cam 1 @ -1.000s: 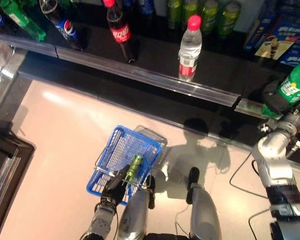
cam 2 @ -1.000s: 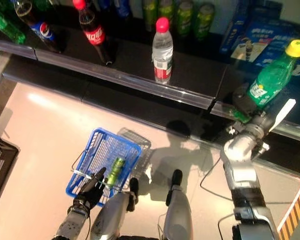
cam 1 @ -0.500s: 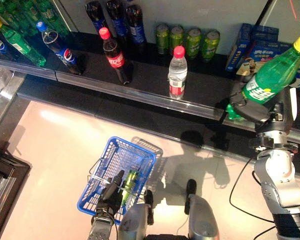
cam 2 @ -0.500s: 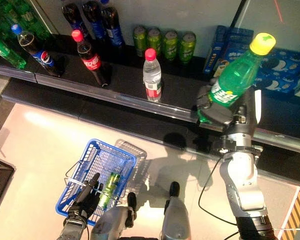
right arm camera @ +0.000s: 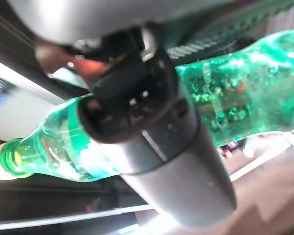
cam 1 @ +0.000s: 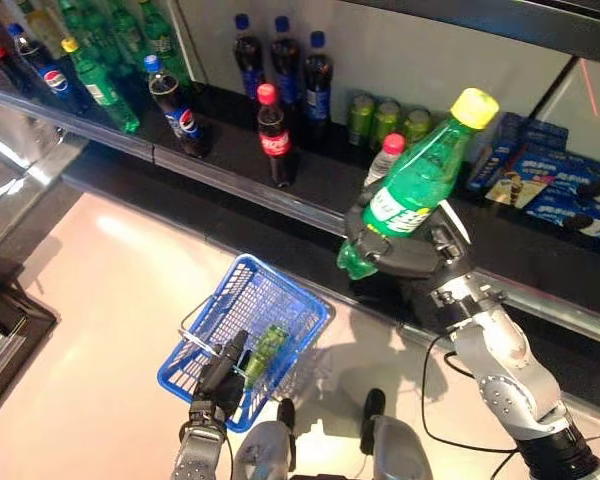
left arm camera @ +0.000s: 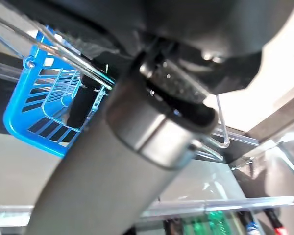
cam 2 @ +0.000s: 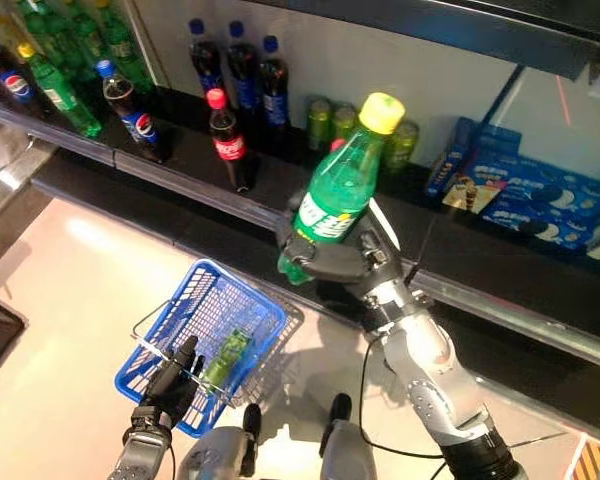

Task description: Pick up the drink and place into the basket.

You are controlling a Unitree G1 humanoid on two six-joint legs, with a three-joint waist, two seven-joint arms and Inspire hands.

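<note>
My right hand is shut on a green bottle with a yellow cap and holds it tilted in the air, to the right of and above the blue basket. The bottle also shows in the right wrist view and the right eye view. My left hand is shut on the blue basket's wire handles and holds it low in front. A green can lies inside the basket.
A dark shelf runs across the back with cola bottles, green bottles, a water bottle, green cans and blue boxes. A dark cabinet stands at the left.
The camera has shifted. My right hand has carried the green bottle left and nearer, from over the shelf's right end towards the blue basket. The basket hangs much as before.
</note>
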